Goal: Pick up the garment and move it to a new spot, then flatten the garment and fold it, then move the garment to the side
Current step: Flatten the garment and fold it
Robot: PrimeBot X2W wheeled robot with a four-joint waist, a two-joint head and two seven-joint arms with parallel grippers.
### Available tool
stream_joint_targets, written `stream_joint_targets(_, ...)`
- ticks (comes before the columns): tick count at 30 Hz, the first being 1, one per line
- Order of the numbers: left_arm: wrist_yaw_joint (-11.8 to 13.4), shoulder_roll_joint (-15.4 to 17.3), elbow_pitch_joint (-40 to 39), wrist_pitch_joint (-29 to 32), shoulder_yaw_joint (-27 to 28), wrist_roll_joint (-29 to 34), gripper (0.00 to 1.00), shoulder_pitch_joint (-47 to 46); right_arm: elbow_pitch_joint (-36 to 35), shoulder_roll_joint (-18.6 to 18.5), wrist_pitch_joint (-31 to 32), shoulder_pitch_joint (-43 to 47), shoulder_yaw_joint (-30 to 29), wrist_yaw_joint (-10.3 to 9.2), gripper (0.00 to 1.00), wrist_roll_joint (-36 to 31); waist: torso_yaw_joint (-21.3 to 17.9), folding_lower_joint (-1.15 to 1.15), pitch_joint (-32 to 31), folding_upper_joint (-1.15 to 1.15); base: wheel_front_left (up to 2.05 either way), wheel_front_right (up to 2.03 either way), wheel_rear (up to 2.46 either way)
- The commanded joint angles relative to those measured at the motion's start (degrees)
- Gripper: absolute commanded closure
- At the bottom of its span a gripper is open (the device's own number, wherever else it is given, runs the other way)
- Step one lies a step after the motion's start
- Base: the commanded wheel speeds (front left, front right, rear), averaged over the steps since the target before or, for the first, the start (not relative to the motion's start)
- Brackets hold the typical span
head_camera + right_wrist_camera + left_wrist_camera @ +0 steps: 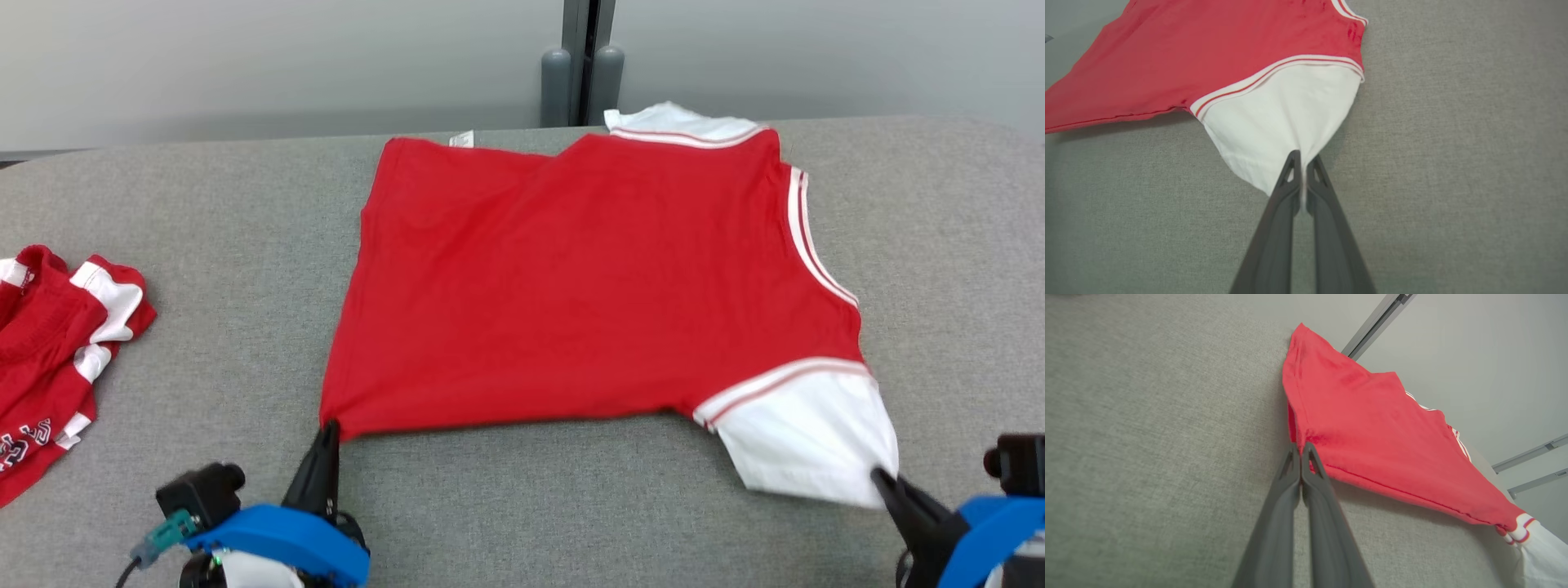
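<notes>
The garment is a red shirt with white sleeves and red-white trim, spread flat in the middle of the grey table. My left gripper is shut on the shirt's near left hem corner; the left wrist view has its fingers pinching the red cloth at the gripper. My right gripper is shut on the tip of the white sleeve at the near right; in the right wrist view the sleeve is drawn to a point at the gripper.
A second red and white garment lies crumpled at the table's left edge. A grey wall with a vertical post stands behind the far edge. Bare table surface runs along the near edge and on the right.
</notes>
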Motion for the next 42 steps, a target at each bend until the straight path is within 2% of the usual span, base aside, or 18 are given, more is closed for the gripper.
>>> stream_joint_targets(1, 1.0, 0.7, -1.3, 0.6, -0.4, 0.1, 1.0, 1.8, -1.8, 0.0, 2.4, 2.6, -0.6, 0.03, 1.0, -0.4, -0.1, 0.01, -0.4, 0.02, 0.0, 0.0, 0.0)
stream_joint_targets(9, 6.6, 3.0, -6.0, 4.1, -0.9, -0.5, 1.0, 9.0, -5.0, 0.0, 9.2, 7.2, -0.7, 0.03, 1.0, 0.5, -0.5, 0.01, -1.2, 0.02, 0.0, 0.0, 0.0)
stream_joint_targets(10, 8.4, 3.6, -7.1, 5.2, -1.5, 0.2, 1.0, 10.6, -4.9, 0.0, 9.7, 7.7, -0.6, 0.03, 1.0, 0.4, -0.4, 0.01, -1.2, 0.02, 0.0, 0.0, 0.0)
stream_joint_targets(14, 11.9, 4.0, -9.7, 7.1, -2.4, 0.2, 1.0, 13.6, -4.6, 0.0, 10.9, 8.8, -0.9, 0.03, 1.0, 0.0, 0.2, 0.01, -1.2, 0.02, 0.0, 0.0, 0.0)
stream_joint_targets(19, 13.9, 5.2, -13.2, 10.2, -3.4, -0.3, 1.0, 16.3, -5.5, 0.0, 13.6, 10.8, -2.0, 0.03, 1.0, 0.9, 0.9, 0.01, -1.4, 0.02, 0.0, 0.0, 0.0)
stream_joint_targets(24, 15.8, 8.7, -17.0, 11.3, -2.5, 1.3, 1.0, 16.2, -8.4, 0.0, 17.0, 12.6, -2.2, 0.03, 1.0, 0.8, 1.1, 0.01, -1.5, 0.02, 0.0, 0.0, 0.0)
stream_joint_targets(30, 14.6, 9.0, -20.5, 11.0, -1.2, 0.0, 1.0, 14.8, -10.8, 0.0, 19.7, 11.8, 1.3, 0.03, 1.0, 3.0, 0.8, 0.01, -1.7, 0.02, 0.0, 0.0, 0.0)
stream_joint_targets(32, 13.2, 8.3, -22.0, 10.7, -0.5, -1.3, 1.0, 14.0, -12.3, 0.0, 18.7, 9.7, 2.8, 0.03, 1.0, 3.3, 0.5, 0.01, -1.8, 0.02, 0.0, 0.0, 0.0)
stream_joint_targets(36, 12.5, 7.3, -23.1, 10.2, 0.4, -2.6, 1.0, 12.8, -12.5, 0.0, 16.2, 6.3, 3.2, 0.03, 1.0, 2.9, 0.1, 0.01, -1.6, 0.02, 0.0, 0.0, 0.0)
stream_joint_targets(42, 11.6, 6.6, -22.6, 11.9, 1.4, -4.4, 1.0, 8.5, -8.2, 0.0, 10.6, -4.3, 3.8, 0.03, 1.0, 0.7, -0.2, 0.01, -0.4, 0.02, 0.0, 0.0, 0.0)
